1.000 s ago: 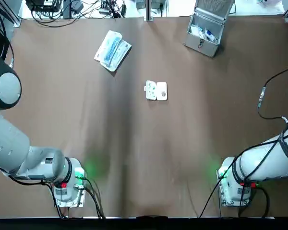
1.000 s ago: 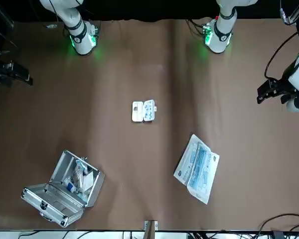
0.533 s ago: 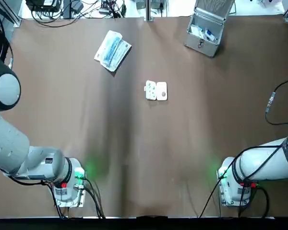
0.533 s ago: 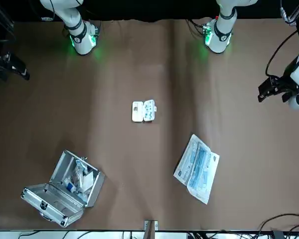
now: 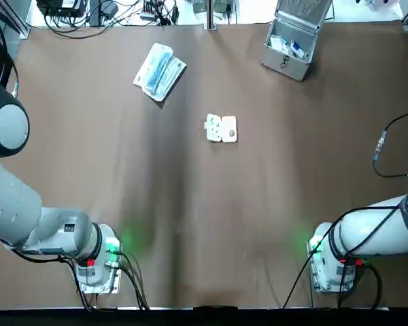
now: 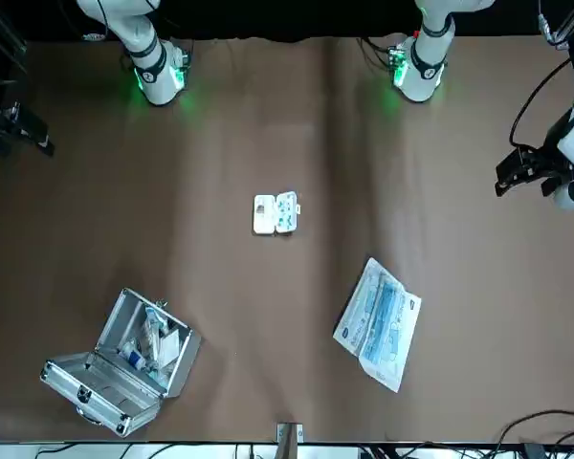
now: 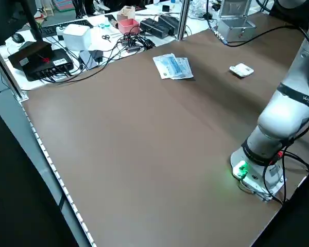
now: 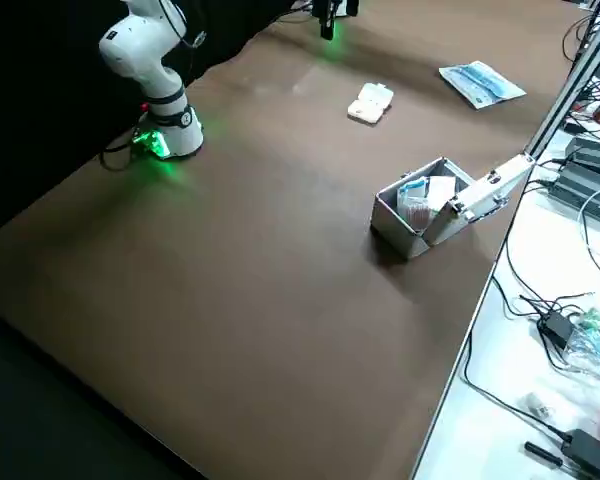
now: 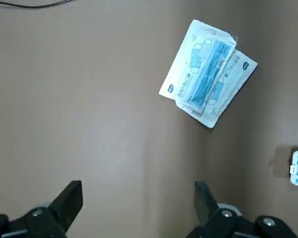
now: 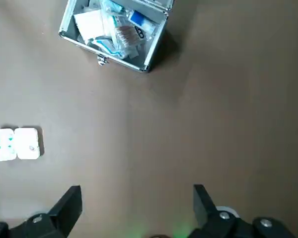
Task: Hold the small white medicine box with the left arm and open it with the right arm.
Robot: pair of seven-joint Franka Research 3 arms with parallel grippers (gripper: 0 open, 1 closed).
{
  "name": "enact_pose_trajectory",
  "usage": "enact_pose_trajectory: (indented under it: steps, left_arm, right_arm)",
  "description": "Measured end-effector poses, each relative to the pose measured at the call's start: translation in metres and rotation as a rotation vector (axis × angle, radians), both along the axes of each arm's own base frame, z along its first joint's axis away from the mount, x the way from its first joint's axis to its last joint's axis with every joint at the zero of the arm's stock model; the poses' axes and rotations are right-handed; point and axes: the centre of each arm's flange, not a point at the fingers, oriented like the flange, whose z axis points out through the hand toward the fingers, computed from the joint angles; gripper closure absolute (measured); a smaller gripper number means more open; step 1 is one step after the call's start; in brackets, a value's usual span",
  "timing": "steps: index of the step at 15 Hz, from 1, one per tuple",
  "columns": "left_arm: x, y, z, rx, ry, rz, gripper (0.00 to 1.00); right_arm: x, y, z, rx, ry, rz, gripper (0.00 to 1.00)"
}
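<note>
The box (image 5: pixel 222 128) lay flat near the middle of the table (image 5: pixel 190 224), untouched, and appeared already spread into two halves side by side, one half showing blue marks, the other plain; whether the hinge was fully folded back could not be told. The left gripper (image 9: pixel 137 192) hung high over its own side of the table with fingers spread wide and nothing between them; the right gripper (image 10: pixel 137 192) hung likewise over the opposite side, also spread and empty; both stood well apart from the box. Judgement: any holding would be best done by bringing the left gripper straight down and pinching one half across its narrow width, low, so the light box did not skid on the cloth; the right gripper should work only the other half, approaching from its own side so the two wrists did not cross. Room was ample; the mask pack (image 5: pixel 159 71) lay well apart toward the far left; the open metal case (image 5: pixel 292 41) stood near the far edge on the right, clear of either approach; bare table surrounded the box on every side, and no edge lay near it.
</note>
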Motion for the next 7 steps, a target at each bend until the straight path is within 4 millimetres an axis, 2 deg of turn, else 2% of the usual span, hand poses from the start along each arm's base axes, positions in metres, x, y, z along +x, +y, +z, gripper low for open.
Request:
enact_pose_trajectory:
  steps: [7]
  left_arm:
    - [0.0001,0.0001,0.0001,0.0,-0.001,0.007,0.0]
  right_arm:
    - [-0.0045,-0.0015,-0.0021,-0.01,0.033,0.025,0.01]
